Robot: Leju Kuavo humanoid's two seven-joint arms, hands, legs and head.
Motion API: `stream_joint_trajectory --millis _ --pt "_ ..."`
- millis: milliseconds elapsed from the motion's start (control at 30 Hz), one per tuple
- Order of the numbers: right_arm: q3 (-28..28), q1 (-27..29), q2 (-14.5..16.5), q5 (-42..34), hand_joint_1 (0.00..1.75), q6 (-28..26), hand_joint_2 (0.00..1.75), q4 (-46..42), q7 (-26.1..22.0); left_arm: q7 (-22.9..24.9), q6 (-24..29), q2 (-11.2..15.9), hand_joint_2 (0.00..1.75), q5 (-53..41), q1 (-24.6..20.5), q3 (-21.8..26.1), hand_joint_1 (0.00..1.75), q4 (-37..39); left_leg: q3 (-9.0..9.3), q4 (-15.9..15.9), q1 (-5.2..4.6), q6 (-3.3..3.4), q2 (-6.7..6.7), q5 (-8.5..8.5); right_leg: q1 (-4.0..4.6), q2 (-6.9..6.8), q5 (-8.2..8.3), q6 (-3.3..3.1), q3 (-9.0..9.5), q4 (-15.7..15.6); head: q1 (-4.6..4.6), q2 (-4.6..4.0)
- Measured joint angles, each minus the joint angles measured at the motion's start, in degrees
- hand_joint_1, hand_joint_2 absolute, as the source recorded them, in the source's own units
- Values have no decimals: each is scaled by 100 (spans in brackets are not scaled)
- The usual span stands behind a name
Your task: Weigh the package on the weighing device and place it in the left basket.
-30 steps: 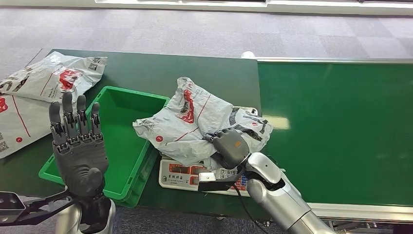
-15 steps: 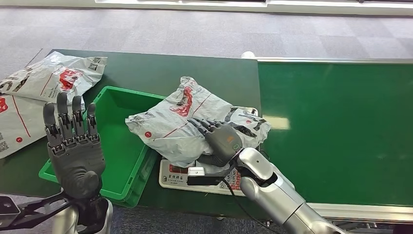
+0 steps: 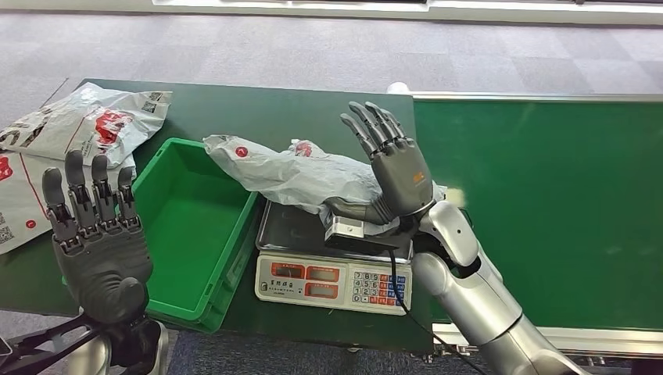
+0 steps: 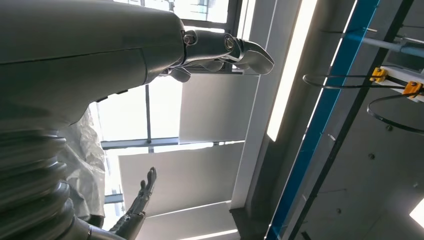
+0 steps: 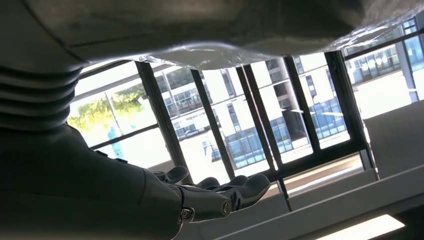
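Windows behind right hand point(image 5: 210, 197); head view: package point(image 3: 301, 176) over scale point(image 3: 332, 258).

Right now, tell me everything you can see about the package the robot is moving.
The package is a crumpled grey-white plastic mailer bag with red markings, soft and wrinkled. It is lifted above the scale, stretched sideways, its far end reaching over the rim of the green basket. The right hand touches its right end, thumb under the bag and the other fingers spread upward. It is not gripped, only resting on the thumb.
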Motion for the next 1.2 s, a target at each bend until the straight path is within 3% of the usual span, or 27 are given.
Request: stream_joint_trajectory --millis 733,933,1000,1033,1133,1200 --pt "-525 422 74 241 0 574 0 -804 -163 0 111 -10 175 -210 10 37 0 -66 0 0 0 0 0 0 0 -1 0 0 1 0 0 0" --pt "-580 459 101 351 0 603 0 -783 -163 -1 349 -8 175 -493 16 35 0 -125 2 1 0 0 0 0 -1 -1 0 0 0 0 0 0" --pt "-616 518 105 371 0 547 0 -797 -151 40 922 37 175 -1141 -22 -38 0 -101 5 2 0 0 -2 0 -1 -5 -1 1 -2 -1 -1 0" --pt "-657 579 105 384 0 504 0 -827 -143 144 1465 96 175 -1832 -91 -152 0 -22 6 3 0 1 -9 0 -1 -13 -3 1 -1 -2 -1 0" --pt "-817 764 107 404 0 380 0 -959 -185 818 2847 428 175 -5032 -570 -768 0 575 2 3 -1 3 -31 3 -1 -39 -3 3 8 -3 -2 0" --pt "-903 794 138 386 0 337 0 -987 -245 1122 2897 675 175 -7112 -1092 -1238 0 1292 -1 2 -1 1 -30 10 -2 -39 5 -2 8 -2 -2 0"
